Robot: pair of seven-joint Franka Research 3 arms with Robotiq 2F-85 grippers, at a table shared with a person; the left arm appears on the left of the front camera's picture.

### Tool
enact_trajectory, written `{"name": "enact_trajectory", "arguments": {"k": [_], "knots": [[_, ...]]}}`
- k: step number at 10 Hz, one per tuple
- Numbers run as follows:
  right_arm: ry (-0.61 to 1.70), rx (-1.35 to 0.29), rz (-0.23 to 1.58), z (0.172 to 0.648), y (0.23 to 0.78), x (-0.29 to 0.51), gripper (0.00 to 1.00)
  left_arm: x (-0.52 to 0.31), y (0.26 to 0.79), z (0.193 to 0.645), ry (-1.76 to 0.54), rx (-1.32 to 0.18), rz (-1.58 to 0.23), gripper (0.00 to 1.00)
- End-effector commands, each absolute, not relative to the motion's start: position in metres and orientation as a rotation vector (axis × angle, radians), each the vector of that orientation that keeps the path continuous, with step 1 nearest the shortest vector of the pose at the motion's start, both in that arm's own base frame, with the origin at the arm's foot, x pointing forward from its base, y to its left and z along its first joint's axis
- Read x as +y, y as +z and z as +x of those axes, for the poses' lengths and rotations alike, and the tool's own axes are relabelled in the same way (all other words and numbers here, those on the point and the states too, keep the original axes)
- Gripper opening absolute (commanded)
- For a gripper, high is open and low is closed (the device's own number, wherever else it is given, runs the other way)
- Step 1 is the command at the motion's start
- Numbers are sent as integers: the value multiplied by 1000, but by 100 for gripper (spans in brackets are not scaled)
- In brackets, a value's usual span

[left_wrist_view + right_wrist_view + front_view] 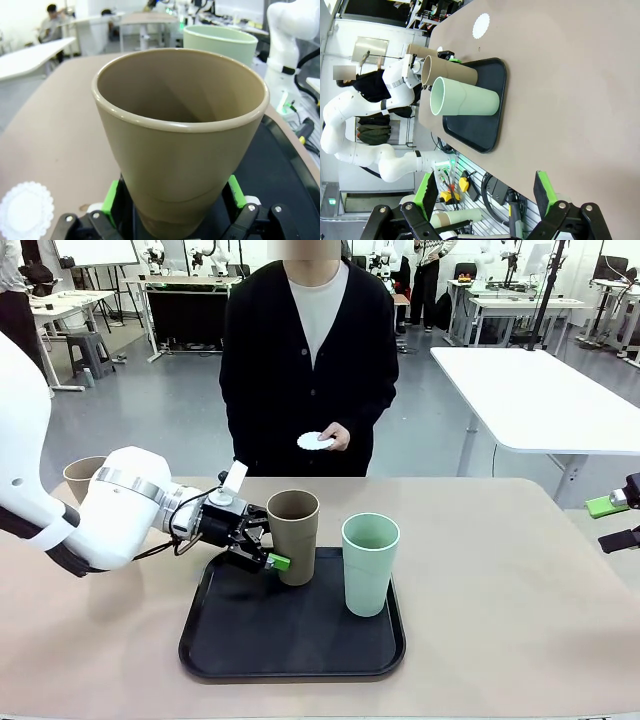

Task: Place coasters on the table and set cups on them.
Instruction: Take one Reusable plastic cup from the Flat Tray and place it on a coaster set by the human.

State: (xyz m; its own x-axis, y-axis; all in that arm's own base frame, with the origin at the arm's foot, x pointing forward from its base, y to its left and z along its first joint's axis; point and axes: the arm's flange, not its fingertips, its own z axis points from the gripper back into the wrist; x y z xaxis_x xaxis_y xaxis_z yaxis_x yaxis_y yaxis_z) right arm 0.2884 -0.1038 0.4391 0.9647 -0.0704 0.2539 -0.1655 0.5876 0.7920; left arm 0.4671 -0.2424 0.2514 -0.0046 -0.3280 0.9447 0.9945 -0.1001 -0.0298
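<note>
A tan cup (293, 535) stands on the black tray (250, 640), and my left gripper (275, 558) is open around its lower part. In the left wrist view this cup (180, 150) sits between the green pads (111, 199), which flank it without a clear squeeze. The mint cup (370, 562) stands on the tray to its right. A second tan cup (82, 478) stands on the table (500, 620) at the far left. One coaster (25, 212) lies on the table beside the tray, also seen as coaster (481, 25). The person's hand holds another coaster (315, 441). My right gripper (612, 522) hangs open at the right edge.
The person stands at the table's far side, hand held at waist height. A white table (540, 400) stands behind on the right. The tabletop right of the tray is bare beige surface.
</note>
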Motion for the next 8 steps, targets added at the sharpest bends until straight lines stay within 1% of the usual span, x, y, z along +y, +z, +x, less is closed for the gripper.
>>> {"name": "enact_trajectory", "arguments": {"k": [1,4,5,6,7,8], "knots": [[57,-275,955,289,439,-104,100,-250,247,468,-1446,-943,-1060,100],[57,-275,955,289,439,-104,100,-247,249,468,-1431,-997,-1094,100],[57,-275,955,289,439,-104,100,-248,249,470,-1430,-989,-1098,40],[57,-275,955,289,439,-104,100,-248,249,470,-1427,-986,-1099,40],[57,-275,955,289,439,-104,100,-248,250,470,-1428,-984,-1100,0],[57,-275,955,289,439,-104,100,-247,250,470,-1426,-985,-1101,39]]}}
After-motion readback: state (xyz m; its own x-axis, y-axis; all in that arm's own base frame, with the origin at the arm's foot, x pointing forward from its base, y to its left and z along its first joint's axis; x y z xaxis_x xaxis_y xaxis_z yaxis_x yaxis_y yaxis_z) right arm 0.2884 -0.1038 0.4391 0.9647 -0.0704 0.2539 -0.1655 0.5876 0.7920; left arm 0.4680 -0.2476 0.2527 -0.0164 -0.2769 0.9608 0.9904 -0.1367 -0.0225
